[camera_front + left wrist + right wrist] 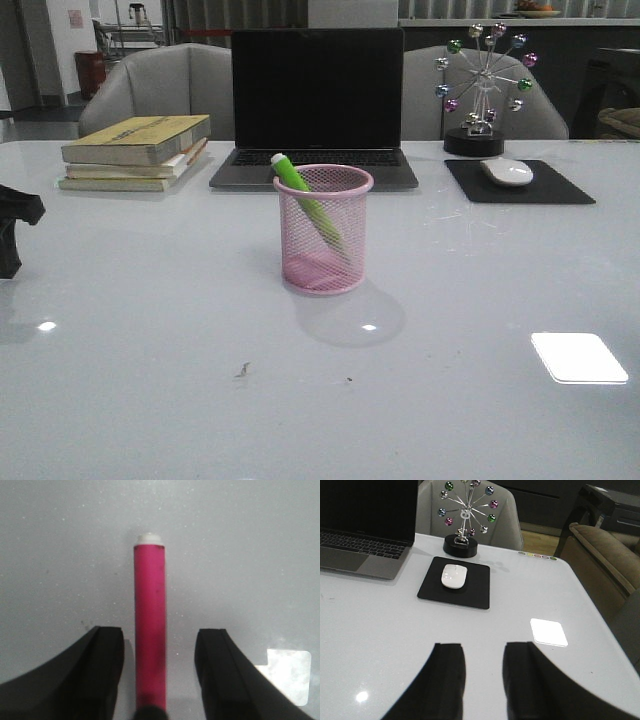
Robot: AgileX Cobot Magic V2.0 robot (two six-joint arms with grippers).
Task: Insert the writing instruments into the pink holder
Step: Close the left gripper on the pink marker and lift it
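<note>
Already the lime green marker (305,200) leans inside the pink holder (323,232) at mid-worktop (150,350), pale end above the rim. The magenta marker (150,630) lies on the worktop between the spread fingers (107,652) of the left hand (159,652), which is released and not yet closed on it. The right hand (484,672) hangs released over bare worktop. Next, the left hand likely must close, lift, and carry the marker to the holder.
</note>
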